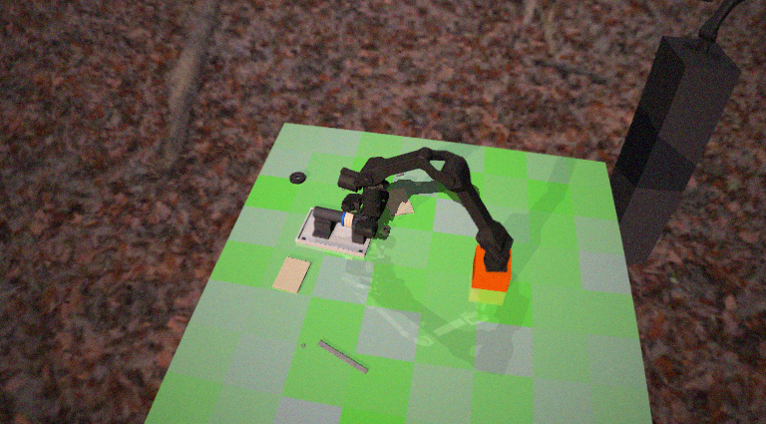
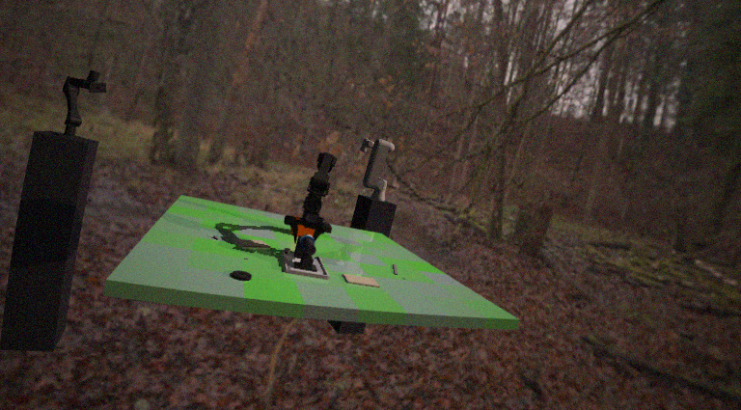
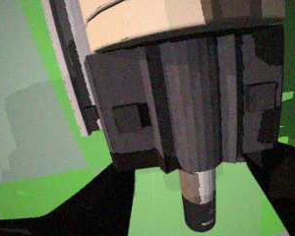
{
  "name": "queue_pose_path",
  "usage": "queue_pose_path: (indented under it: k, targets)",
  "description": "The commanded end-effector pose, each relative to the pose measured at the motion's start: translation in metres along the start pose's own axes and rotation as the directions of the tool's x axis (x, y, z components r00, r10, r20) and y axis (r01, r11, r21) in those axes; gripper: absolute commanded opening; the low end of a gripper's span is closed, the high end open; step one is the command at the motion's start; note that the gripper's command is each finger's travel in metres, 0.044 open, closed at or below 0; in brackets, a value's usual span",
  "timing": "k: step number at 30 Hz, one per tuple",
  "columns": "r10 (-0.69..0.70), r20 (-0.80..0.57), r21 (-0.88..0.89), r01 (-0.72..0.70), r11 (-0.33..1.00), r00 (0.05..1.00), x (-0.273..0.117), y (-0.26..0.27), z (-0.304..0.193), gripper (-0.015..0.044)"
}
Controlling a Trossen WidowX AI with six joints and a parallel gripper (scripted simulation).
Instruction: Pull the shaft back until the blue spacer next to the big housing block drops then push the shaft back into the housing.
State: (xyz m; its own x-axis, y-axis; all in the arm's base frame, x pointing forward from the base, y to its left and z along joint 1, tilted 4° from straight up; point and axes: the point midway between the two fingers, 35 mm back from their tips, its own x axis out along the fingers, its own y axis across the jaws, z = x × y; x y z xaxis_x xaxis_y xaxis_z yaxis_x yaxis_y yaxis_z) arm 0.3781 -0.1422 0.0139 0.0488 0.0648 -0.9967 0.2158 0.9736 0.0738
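The big dark housing block (image 1: 322, 225) stands at the left of the white tray (image 1: 329, 249). The blue spacer (image 1: 343, 218) sits right against it, in line with the shaft. Cream spacers (image 1: 349, 219) (image 3: 187, 22) lie between it and the second dark block (image 3: 192, 98). The shaft (image 3: 199, 184) sticks out of the near side of that block, with a dark tip. My gripper (image 3: 186, 149) (image 1: 379, 226) is open, with one finger on each side of the shaft end and a gap at both sides. The shaft inside the blocks is hidden.
A black ring (image 1: 297, 177) (image 2: 240, 275) lies behind the tray. A tan plate (image 1: 291, 274) (image 2: 361, 280) lies in front of it, and another tan plate (image 1: 405, 208) lies to its right. A grey bar (image 1: 342, 356) lies nearer the front. My arm's orange base (image 1: 490, 276) stands at the right.
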Motion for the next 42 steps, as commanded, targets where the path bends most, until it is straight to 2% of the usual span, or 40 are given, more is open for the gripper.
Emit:
queue_pose_path:
  k: [1, 8, 11, 42]
  targets:
    - [0.0, 0.0, 0.0, 0.0, 1.0, 1.0, 0.0, 0.0, 0.0, 0.0204]
    - [0.0, 0.0, 0.0, 0.0, 1.0, 1.0, 0.0, 0.0, 0.0, 0.002]
    - [0.0, 0.0, 0.0, 0.0, 1.0, 1.0, 0.0, 0.0, 0.0, 0.0]
    - [-0.003, -0.003, 0.003, 0.003, 1.0, 1.0, 0.0, 0.0, -0.016, 0.0]
